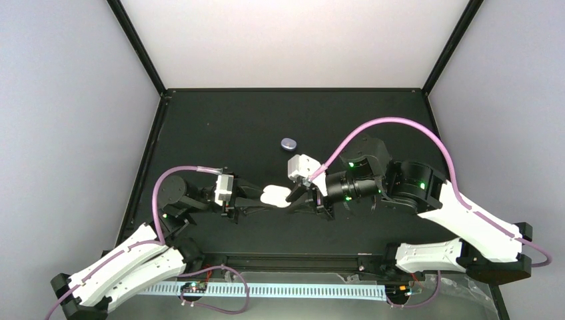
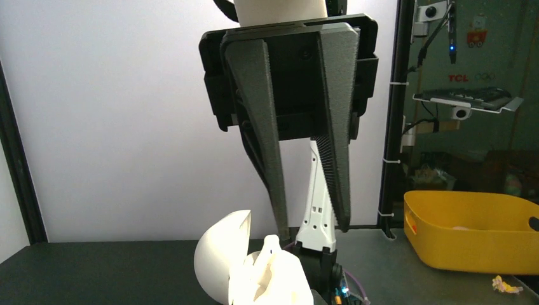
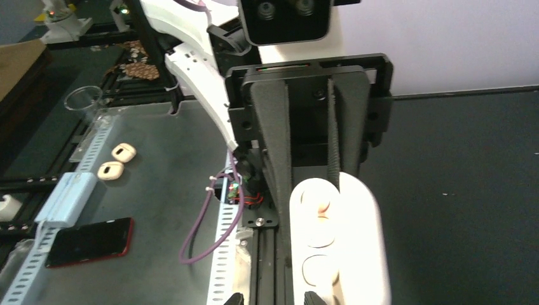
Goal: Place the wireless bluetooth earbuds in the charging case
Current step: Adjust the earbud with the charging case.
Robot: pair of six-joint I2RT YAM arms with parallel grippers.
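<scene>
The black surface point(image 1: 220, 127) filled the middle of the top view, with both arms meeting at its centre. The left gripper point(image 1: 258, 201) entered from the left and the right gripper point(image 1: 300, 198) from the right. The white charging case point(image 1: 275, 196) sat between them, its long axis running roughly left to right.

The left wrist view showed the left jaws moderately apart with nothing between them. The case sat at lower left of that frame, its lid point(image 2: 222, 260) standing open.

Only the right wrist view showed the interior. There the long axis ran up-down the frame, with two recesses facing the camera. A pale earbud point(image 3: 322, 204) appeared seated in the upper one, though glare hid detail. The right jaws stood narrowly apart at the case, and whether they gripped it could not be told.

Only the top view showed a small purple oval point(image 1: 288, 143), which lay above the case and apart from it.
</scene>
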